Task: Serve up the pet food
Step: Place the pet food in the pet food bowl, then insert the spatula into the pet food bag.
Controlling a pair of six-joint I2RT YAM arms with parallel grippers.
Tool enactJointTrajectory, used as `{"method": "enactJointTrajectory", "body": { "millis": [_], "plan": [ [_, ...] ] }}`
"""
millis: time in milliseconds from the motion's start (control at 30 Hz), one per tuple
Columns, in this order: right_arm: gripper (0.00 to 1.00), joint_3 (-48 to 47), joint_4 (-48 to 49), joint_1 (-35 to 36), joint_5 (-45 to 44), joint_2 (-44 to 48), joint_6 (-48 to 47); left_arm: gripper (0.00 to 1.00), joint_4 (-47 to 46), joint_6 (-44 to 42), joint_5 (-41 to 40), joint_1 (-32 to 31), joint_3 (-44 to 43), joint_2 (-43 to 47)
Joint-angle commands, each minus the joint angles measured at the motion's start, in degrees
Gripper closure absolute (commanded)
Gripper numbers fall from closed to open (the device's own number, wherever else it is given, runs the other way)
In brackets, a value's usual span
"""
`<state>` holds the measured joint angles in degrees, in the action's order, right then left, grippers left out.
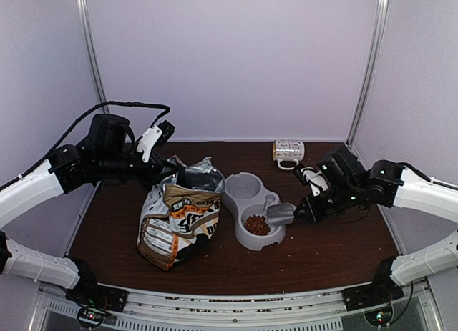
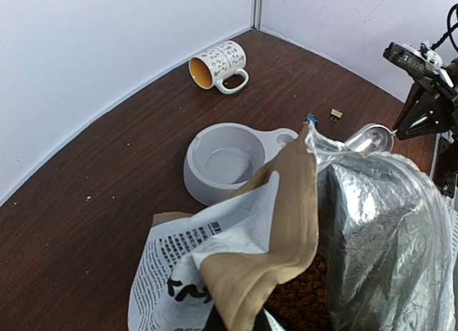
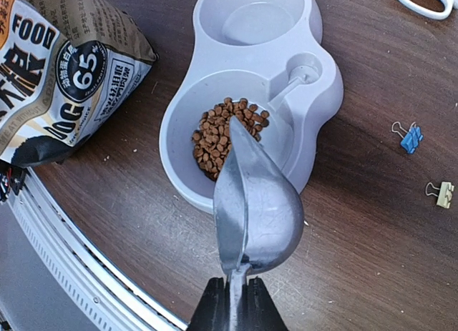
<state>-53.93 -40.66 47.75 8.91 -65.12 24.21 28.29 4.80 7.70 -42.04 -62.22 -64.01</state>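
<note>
Pet food point(image 3: 225, 134) lies as a small heap in the near compartment of the grey double bowl point(image 3: 315, 124); it also shows in the top view point(image 1: 256, 224). More kibble point(image 2: 300, 295) sits inside the open "DOG" bag point(image 1: 175, 216). My right gripper point(image 3: 234, 299) is shut on the handle of a metal scoop point(image 3: 254, 202). The scoop is tipped on its side over the near compartment's rim, and no kibble shows in it. My left gripper point(image 2: 238, 322) is shut on the bag's tan rim point(image 2: 279, 224) and holds the mouth open. The far compartment point(image 2: 225, 163) is empty.
A patterned mug point(image 1: 288, 152) lies on its side at the back right. A blue binder clip point(image 3: 410, 136) and a pale one point(image 3: 440, 193) lie right of the bowl. The table's front rail point(image 3: 71, 231) runs close to the bowl and bag.
</note>
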Motion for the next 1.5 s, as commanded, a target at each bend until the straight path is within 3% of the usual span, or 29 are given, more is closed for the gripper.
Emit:
{"method": "enactJointTrajectory", "body": {
  "millis": [0,200,400,733,900,1033,1267,1467],
  "plan": [
    [1.0,-4.55,-5.5,3.12,-7.91,-1.85,-5.24,1.0,-7.99,-1.52,-0.66,0.69,0.07,0.35],
    [1.0,-5.71,-6.61,4.65,-15.13,-2.49,-4.61,1.0,-7.99,-1.46,-0.49,0.67,0.11,0.45],
    [1.0,-5.5,-4.33,4.64,-17.49,2.96,-3.63,1.0,-8.16,-1.5,-0.42,0.65,0.38,0.98],
    [1.0,-6.49,1.53,4.64,-5.44,11.0,-2.03,1.0,-8.34,-1.51,-0.12,0.65,0.34,0.98],
    [1.0,-8.96,8.42,5.03,6.61,11.73,1.41,1.0,-8.52,-1.49,0.61,0.65,0.43,0.99],
    [1.0,-12.33,11.85,8.54,11.26,10.58,2.55,1.0,-8.52,-1.54,1.08,0.65,0.49,1.04],
    [1.0,-19.79,5.48,16.82,7.07,2.74,-0.57,1.0,-8.61,-1.58,1.94,0.65,0.44,0.91],
    [1.0,-22.0,5.79,18.1,4.37,-0.25,-0.88,1.0,-8.68,-1.79,3.64,0.65,0.57,1.1]
  ]
}}
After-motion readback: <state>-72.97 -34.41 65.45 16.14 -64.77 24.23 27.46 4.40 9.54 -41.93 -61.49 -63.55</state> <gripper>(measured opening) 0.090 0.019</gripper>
